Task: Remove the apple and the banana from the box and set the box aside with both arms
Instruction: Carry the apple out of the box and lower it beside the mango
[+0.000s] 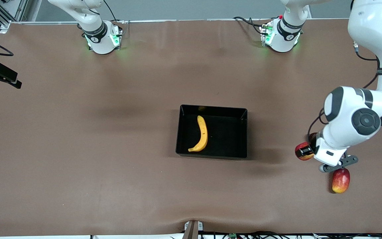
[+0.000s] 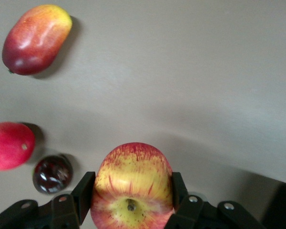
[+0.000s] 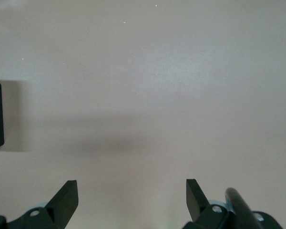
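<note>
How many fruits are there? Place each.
5. Banana in the box; apple in the left gripper; mango, pink fruit and dark plum on the table at the left arm's end. The left arm may hide more.

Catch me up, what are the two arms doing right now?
The left gripper is shut on the apple, out of the box and over the table at the left arm's end, beside a mango-like fruit, a pinkish-red fruit and a small dark fruit. The banana is still lying in the box. The right gripper is open over bare table; that arm waits.
</note>
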Available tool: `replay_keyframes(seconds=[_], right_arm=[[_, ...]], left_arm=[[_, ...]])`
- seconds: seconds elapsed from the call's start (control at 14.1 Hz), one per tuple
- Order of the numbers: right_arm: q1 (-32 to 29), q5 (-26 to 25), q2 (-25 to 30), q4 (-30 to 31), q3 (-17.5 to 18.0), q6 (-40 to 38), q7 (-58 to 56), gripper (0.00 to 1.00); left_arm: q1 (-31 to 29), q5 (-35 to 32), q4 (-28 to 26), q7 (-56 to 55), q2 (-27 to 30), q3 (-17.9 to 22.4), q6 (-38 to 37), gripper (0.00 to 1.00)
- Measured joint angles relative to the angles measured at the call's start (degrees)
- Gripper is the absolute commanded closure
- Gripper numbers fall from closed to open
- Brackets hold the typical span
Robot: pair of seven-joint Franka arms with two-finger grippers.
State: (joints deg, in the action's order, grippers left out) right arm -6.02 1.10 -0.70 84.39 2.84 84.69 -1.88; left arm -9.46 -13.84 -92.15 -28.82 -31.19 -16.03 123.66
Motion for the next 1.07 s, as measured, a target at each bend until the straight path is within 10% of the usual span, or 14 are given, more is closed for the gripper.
replay_keyframes(seconds=[0.57, 0.64, 0.78, 1.07], right_arm=[[-0.02, 0.02, 0.00, 0.00, -0.03, 0.00, 0.00, 0.00], [-0.03, 0.03, 0.00, 0.00, -0.03, 0.00, 0.00, 0.00], [-0.03, 0.03, 0.00, 0.00, -0.03, 0.00, 0.00, 0.00], [-0.03, 0.03, 0.00, 0.00, -0.04, 0.00, 0.00, 0.00]], left_arm=[[-3.27, -6.98, -0.14, 0.52, -7.79, 0.03, 6.60, 1.00], [-3.87, -7.29, -0.22, 0.52, -8.44, 0.03, 7.34, 0.92], [-4.80, -7.42, -0.39, 0.59, -9.40, 0.03, 8.05, 0.00], [-4.91, -7.44, 0.05, 0.62, -9.24, -0.48, 8.62, 0.00]])
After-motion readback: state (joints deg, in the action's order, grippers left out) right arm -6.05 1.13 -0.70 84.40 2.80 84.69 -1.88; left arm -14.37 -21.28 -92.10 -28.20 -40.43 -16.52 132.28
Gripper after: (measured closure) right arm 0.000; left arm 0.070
